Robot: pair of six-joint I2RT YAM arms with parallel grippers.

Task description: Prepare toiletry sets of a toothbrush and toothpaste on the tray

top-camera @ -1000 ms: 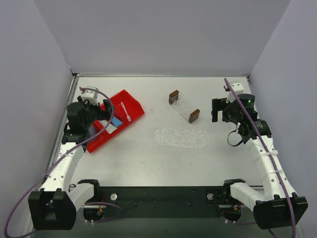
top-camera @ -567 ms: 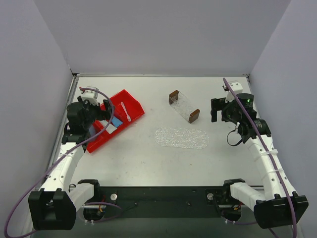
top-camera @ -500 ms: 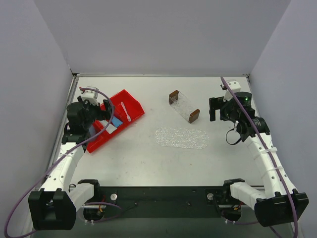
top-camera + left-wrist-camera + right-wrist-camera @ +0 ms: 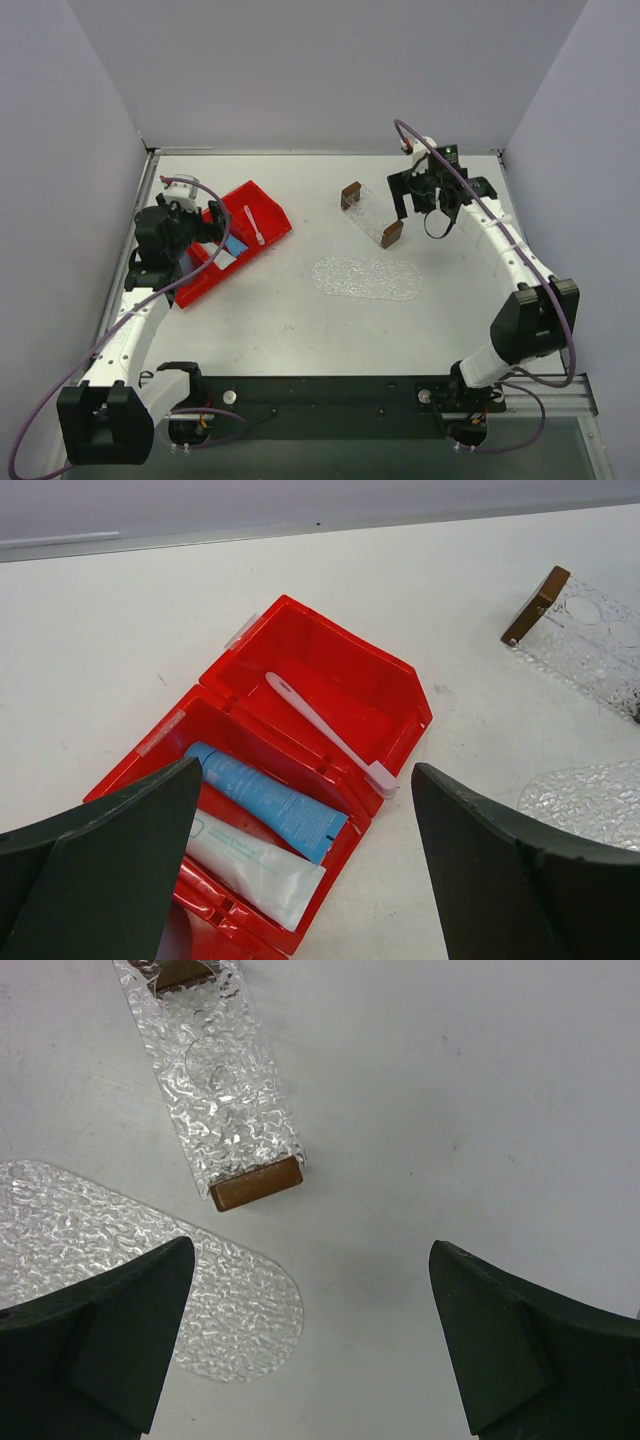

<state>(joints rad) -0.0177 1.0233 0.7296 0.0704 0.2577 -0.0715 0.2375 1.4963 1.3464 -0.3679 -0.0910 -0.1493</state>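
Your toothbrush (image 4: 325,730) lies in the red bin's (image 4: 400,695) far compartment, with the blue toothpaste (image 4: 268,802) and the whitish tube (image 4: 255,865) in the near one, print too small to read; the tray (image 4: 225,1110) stands well apart; left claw (image 4: 307,780) and right claw (image 4: 310,1250) gape wide, holding nothing

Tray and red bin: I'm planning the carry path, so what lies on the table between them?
Nothing: in the top view the table is bare between the red bin and the tray; the bubbly mat lies nearer the arms.
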